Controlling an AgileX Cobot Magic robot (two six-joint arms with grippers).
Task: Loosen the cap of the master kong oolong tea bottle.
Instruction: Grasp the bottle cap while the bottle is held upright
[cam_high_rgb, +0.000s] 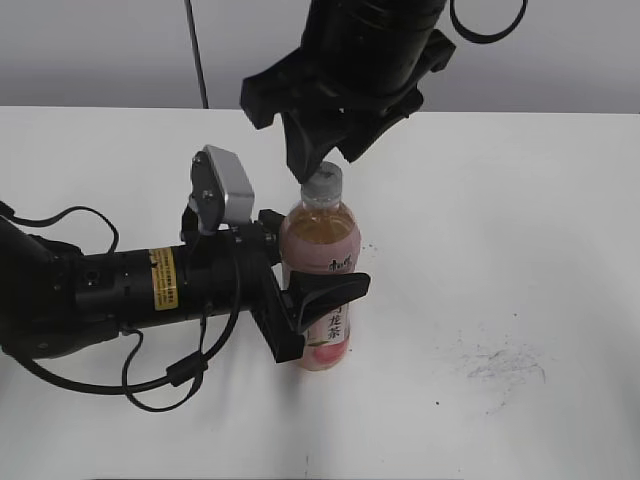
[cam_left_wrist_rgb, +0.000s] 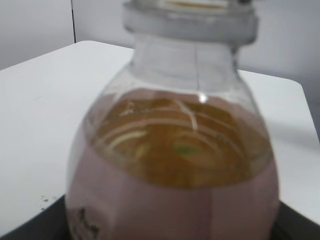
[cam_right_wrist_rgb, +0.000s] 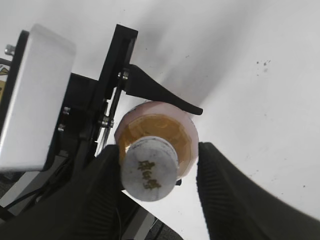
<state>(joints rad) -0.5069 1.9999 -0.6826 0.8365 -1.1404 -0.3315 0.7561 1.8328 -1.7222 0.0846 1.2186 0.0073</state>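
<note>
The master kong oolong tea bottle (cam_high_rgb: 322, 285) stands upright on the white table, amber tea above a pink label. My left gripper (cam_high_rgb: 318, 305) is shut on its body from the left. The bottle fills the left wrist view (cam_left_wrist_rgb: 172, 165). The white-grey cap (cam_high_rgb: 323, 183) sits on the neck. My right gripper (cam_high_rgb: 322, 160) hangs from above with its fingers open on either side of the cap. In the right wrist view the cap (cam_right_wrist_rgb: 149, 169) touches the left finger, with a gap to the right finger; the gripper's middle (cam_right_wrist_rgb: 160, 172) is over the cap.
The white table (cam_high_rgb: 500, 250) has dark scuff marks (cam_high_rgb: 505, 365) at the front right. A grey wall runs behind. The left arm's cables (cam_high_rgb: 160, 375) lie at the front left.
</note>
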